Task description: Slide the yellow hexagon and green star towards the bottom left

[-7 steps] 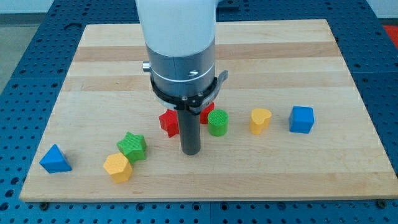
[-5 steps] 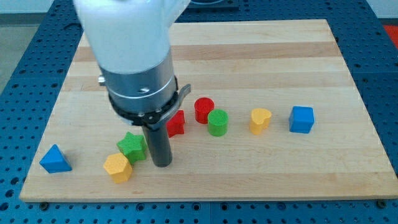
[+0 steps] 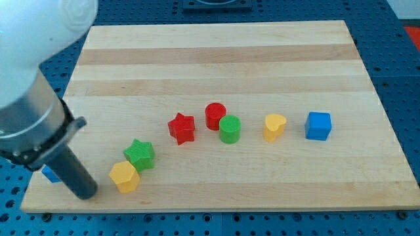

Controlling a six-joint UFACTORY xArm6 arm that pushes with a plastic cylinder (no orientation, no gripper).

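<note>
The yellow hexagon (image 3: pixel 124 176) lies near the board's bottom left, with the green star (image 3: pixel 140 155) touching it just up and to the right. My tip (image 3: pixel 85 192) rests on the board to the left of the yellow hexagon, a small gap apart. The arm's body covers most of the blue triangle (image 3: pixel 50 174), of which only a sliver shows to the left of the rod.
A red star (image 3: pixel 182 128), a red cylinder (image 3: pixel 214 115), a green cylinder (image 3: pixel 230 129), a yellow heart (image 3: pixel 274 126) and a blue cube (image 3: pixel 318 126) stand in a row across the middle. The wooden board (image 3: pixel 216 52) has its bottom edge just below my tip.
My tip has swept from the middle of the board, right of the green star, to the bottom left, now left of the yellow hexagon. The blocks have not visibly moved.
</note>
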